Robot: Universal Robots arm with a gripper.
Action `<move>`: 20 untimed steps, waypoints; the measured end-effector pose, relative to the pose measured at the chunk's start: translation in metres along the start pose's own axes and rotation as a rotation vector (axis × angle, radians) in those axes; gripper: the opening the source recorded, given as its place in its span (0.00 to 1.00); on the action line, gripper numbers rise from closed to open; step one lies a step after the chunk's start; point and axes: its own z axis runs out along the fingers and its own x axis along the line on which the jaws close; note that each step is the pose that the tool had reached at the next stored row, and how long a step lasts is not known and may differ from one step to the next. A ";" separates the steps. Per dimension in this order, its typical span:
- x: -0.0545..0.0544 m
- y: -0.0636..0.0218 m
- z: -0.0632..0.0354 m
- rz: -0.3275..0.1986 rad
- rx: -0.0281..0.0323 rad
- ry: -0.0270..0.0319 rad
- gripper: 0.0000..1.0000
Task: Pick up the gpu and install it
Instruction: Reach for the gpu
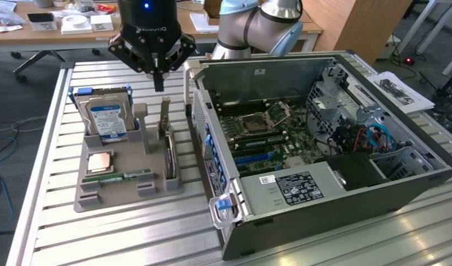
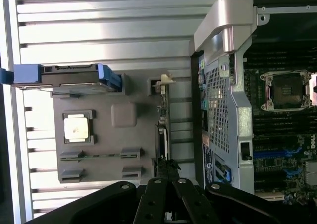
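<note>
Gripper (image 1: 159, 83) hung above the gpu (image 1: 168, 149), jaws pinched fully together, gripping nothing. The gpu stood on edge in the grey holder tray (image 1: 122, 195) (between the hard drive (image 1: 106, 119) and the open computer case (image 1: 322, 188)).

black gripper (image 1: 158, 84), silver-blue arm (image 1: 250, 25)

A cluttered wooden desk (image 1: 34, 36) stands behind, over dark floor (image 1: 15, 102).
</note>
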 end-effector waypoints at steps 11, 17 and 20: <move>-0.001 -0.0095 -0.0004 0.000 0.0000 0.0000 0.11; -0.001 -0.0116 -0.0006 0.000 0.0001 -0.0001 0.11; 0.000 -0.0127 -0.0006 0.000 0.0001 0.0000 0.11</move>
